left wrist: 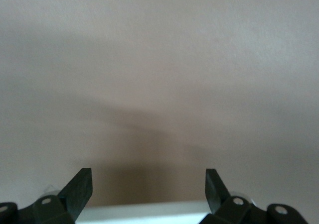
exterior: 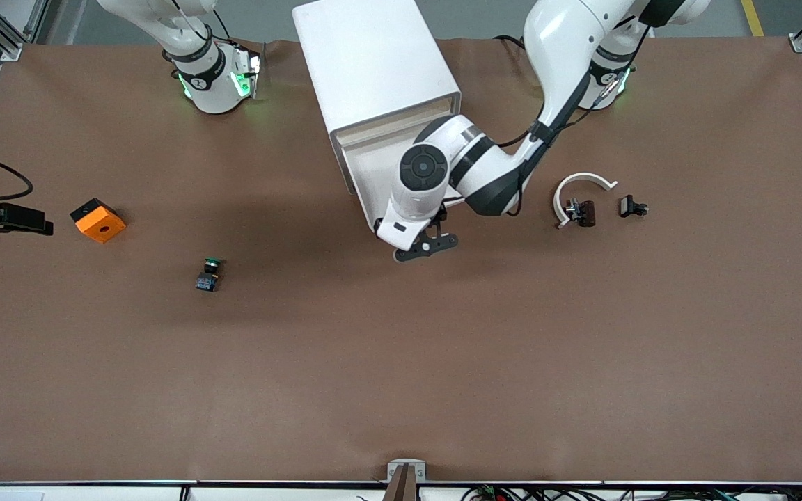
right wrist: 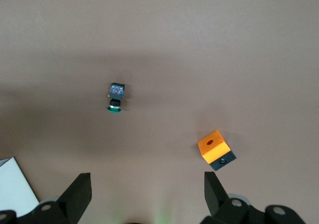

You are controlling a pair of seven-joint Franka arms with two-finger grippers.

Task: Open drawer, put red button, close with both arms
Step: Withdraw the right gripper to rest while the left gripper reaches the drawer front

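The white cabinet (exterior: 373, 62) stands at the robots' edge of the table, mid-way along it. Its uppermost drawer (exterior: 366, 181) is pulled out toward the front camera. My left gripper (exterior: 427, 248) is open and empty at the drawer's front end, partly covering the tray. In the left wrist view a white edge (left wrist: 144, 213) lies between the open fingers (left wrist: 79, 186). The red button is not in view. My right gripper (right wrist: 147, 181) is open and empty, held high, looking down on the green-capped button (right wrist: 116, 97).
The green-capped button (exterior: 209, 273) and an orange block (exterior: 98, 220) lie toward the right arm's end. A white curved piece (exterior: 582, 182) and two small black parts (exterior: 584, 212) (exterior: 633, 207) lie toward the left arm's end.
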